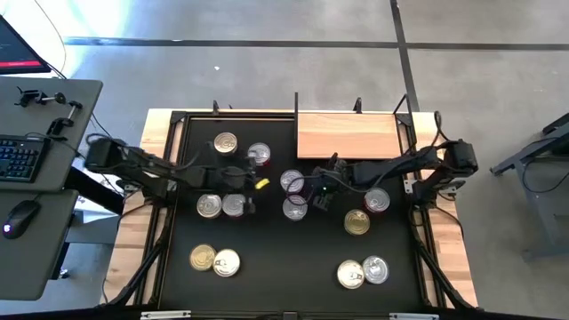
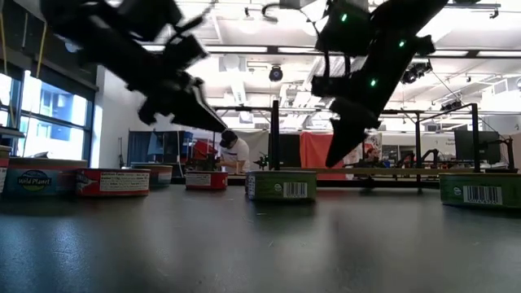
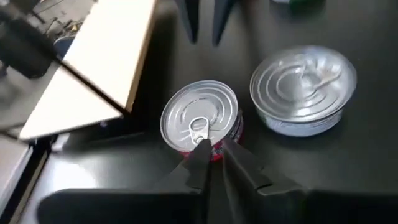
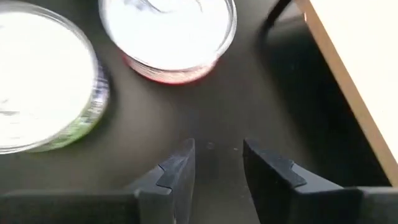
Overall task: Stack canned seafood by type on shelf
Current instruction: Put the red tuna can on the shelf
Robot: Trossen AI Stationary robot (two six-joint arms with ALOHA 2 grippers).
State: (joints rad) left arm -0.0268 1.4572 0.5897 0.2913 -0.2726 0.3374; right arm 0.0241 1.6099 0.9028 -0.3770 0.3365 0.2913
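Note:
Round tins lie scattered on the black mat [image 1: 267, 284], each resting on its base. A red-sided tin with a silver lid [image 1: 292, 180] [image 3: 200, 121] [image 4: 168, 37] sits mid-mat, with a silver-lidded tin [image 1: 294, 209] [image 3: 305, 84] beside it toward the near edge. The wooden shelf [image 1: 347, 133] stands at the mat's far right. My left gripper [image 1: 265, 184] [image 3: 211, 163] is shut and hovers just left of the red-sided tin. My right gripper [image 1: 313, 191] [image 4: 217, 158] is open above bare mat, just right of that tin. In the low view both grippers hang above tin height.
Other tins: a gold one [image 1: 226, 142] and a red-sided one [image 1: 259, 154] far left, two silver [image 1: 220, 205], pairs at the near left [image 1: 214, 260] and near right [image 1: 362, 272], a gold one [image 1: 356, 222] and a red-sided one [image 1: 377, 201] under the right arm. A desk with a keyboard [image 1: 20, 158] stands left.

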